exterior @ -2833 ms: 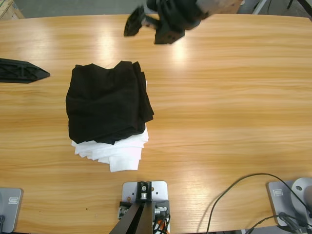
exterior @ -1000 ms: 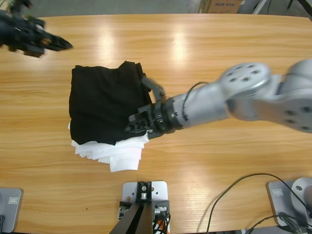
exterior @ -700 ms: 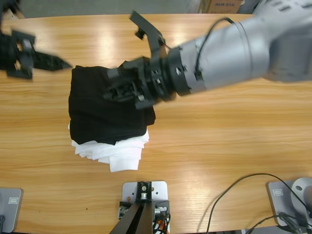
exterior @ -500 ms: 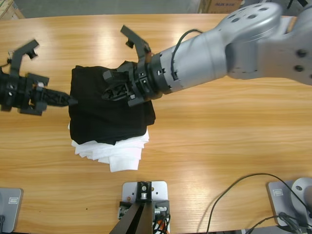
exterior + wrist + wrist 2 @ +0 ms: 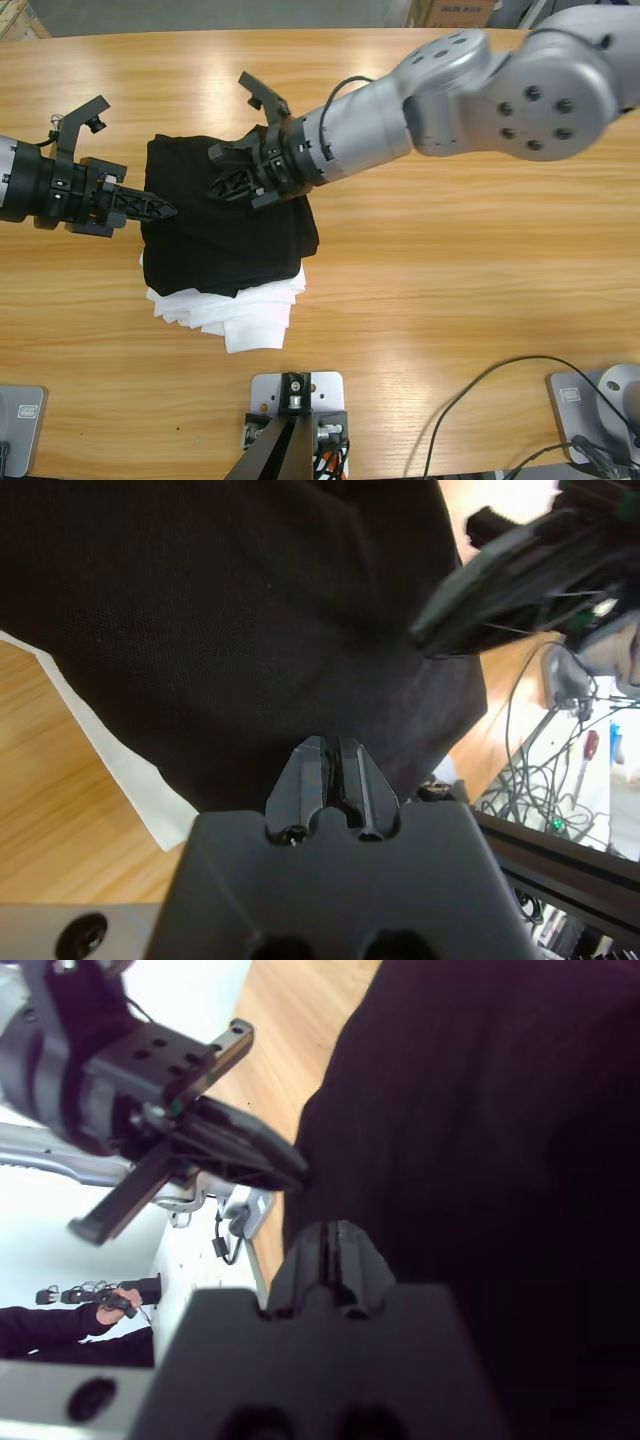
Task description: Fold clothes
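Stack position: black polo shirt (image 5: 215, 240) lies as a folded pad on top of the white garments (image 5: 250, 318), left of centre on the table (image 5: 460, 290). White shows only along the near edge.

Left gripper (image 5: 165, 210) comes in low from the left, its tip at the shirt's left edge. Its wrist view shows the jaws drawn narrow, nearly together, with no cloth visible between them. Right gripper (image 5: 222, 185) hangs over the shirt's upper middle, also narrow, and I can't see any fabric pinched there either.

My read is that both are positioning for a grab or a smoothing pass, with nothing gripped yet.

To do this step well:
- Open the jaws before they meet the cloth, since closed tips only shove the pad.
- Take the top black layer only. Going too deep drags the white bundle along.
- Left should bite at the edge, not mid-panel.
- Keep the two tips well apart; they already face each other across the shirt.
- Lift slowly and watch that the stack stays put.
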You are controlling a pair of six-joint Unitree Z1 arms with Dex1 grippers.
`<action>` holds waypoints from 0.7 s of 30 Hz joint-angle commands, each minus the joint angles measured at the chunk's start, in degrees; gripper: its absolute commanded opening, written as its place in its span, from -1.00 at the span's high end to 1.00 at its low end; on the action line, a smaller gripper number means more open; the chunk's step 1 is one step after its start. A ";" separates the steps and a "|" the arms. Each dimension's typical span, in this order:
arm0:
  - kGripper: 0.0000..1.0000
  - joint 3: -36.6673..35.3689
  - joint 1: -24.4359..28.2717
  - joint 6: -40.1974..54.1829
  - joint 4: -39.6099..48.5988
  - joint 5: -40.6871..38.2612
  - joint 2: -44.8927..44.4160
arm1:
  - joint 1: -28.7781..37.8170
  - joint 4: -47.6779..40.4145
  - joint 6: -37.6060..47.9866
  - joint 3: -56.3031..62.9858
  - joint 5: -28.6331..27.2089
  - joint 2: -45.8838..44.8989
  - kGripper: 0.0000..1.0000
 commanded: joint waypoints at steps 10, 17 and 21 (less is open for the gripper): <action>1.00 2.06 -0.70 0.20 -0.96 0.29 4.35 | -8.46 -4.64 -1.77 -2.36 4.18 9.22 1.00; 0.89 3.57 -0.70 0.20 -0.96 -0.33 2.72 | -10.57 -5.04 -1.51 -4.28 3.81 12.56 1.00; 0.78 5.20 -0.70 0.20 -0.96 -0.41 1.27 | -14.10 -5.01 -2.30 -4.03 3.88 13.62 1.00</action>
